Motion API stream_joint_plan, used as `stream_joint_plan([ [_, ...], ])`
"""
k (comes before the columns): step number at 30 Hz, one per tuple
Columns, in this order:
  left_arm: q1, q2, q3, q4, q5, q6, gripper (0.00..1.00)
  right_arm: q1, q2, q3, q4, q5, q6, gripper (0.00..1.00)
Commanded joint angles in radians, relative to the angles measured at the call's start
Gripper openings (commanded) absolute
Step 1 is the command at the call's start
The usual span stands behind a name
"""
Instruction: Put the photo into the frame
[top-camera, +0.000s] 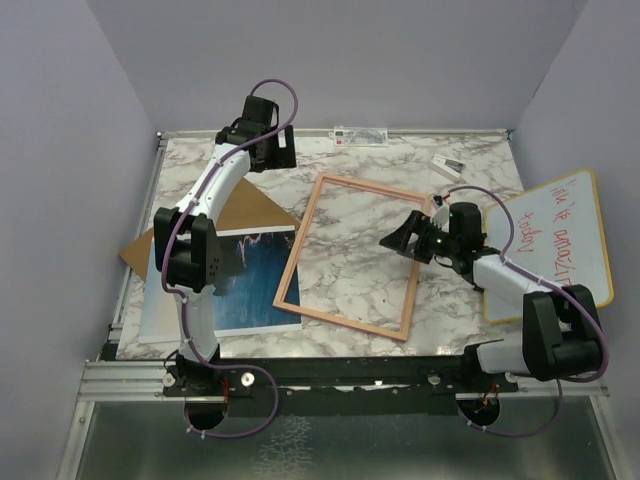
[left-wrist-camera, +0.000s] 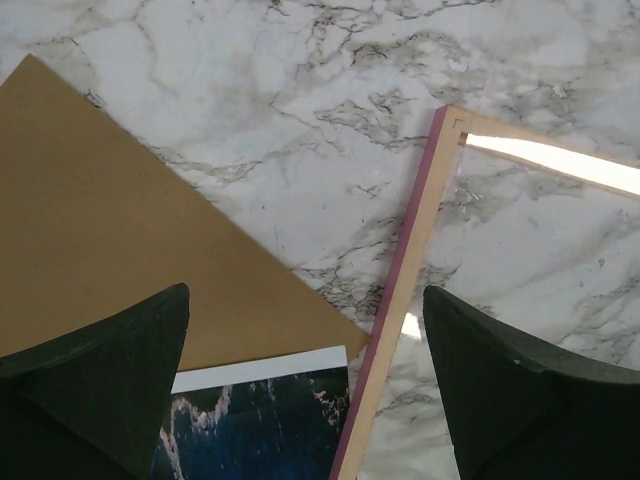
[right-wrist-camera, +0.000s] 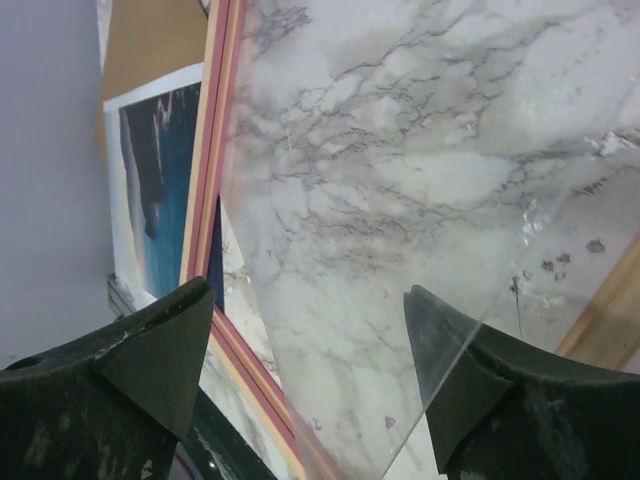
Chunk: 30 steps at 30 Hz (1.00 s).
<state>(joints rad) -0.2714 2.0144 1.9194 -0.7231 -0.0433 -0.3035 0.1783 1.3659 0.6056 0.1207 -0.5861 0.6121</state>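
You are working on a white, grey-veined marble table (top-camera: 400, 160), boxed in on three sides by plain pale lilac walls (top-camera: 380, 60).

The frame (top-camera: 353, 258) is the biggest thing on it. It lies flat at the middle, light wood side up, with the marble showing through its clear pane. Its long axis runs from your near edge toward the far wall, the far end leaning to the right. Its near left corner sits over the right edge of the photo (top-camera: 255, 280).

The photo lies flat at the near left, picture side up, with its long axis left to right. Your left arm hides part of it. Its far edge rests on a brown backing board (top-camera: 250, 210) turned cornerwise.

At the right edge lies a whiteboard (top-camera: 555, 240) with red writing.

Your left gripper (left-wrist-camera: 310, 400) hangs above the table near the frame's far left corner, fingers spread wide and holding nothing. Your right gripper (right-wrist-camera: 310, 380) is over the right half of the frame, fingers likewise apart. You cannot tell whether they touch the pane.
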Motion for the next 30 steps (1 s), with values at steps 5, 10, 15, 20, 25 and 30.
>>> stream_joint_plan([
  [5,-0.002,-0.071,-0.113,0.041,0.119,-0.031,0.99,-0.136,-0.021,-0.125,0.201,-0.08,0.211,0.81],
  [10,-0.002,-0.076,-0.212,0.062,0.145,-0.041,0.99,-0.166,0.071,-0.102,0.302,-0.127,0.234,0.7],
  [15,-0.002,-0.083,-0.345,0.109,0.199,-0.045,0.96,-0.166,0.182,-0.086,0.503,-0.198,0.311,0.6],
  [20,-0.012,-0.079,-0.448,0.166,0.266,-0.031,0.86,-0.167,0.245,-0.066,0.581,-0.213,0.352,0.47],
  [25,-0.025,-0.074,-0.471,0.198,0.312,-0.028,0.78,-0.166,0.241,-0.055,0.555,-0.229,0.341,0.16],
  [30,-0.025,-0.075,-0.474,0.225,0.312,-0.047,0.71,-0.167,0.195,-0.077,0.495,-0.282,0.333,0.01],
])
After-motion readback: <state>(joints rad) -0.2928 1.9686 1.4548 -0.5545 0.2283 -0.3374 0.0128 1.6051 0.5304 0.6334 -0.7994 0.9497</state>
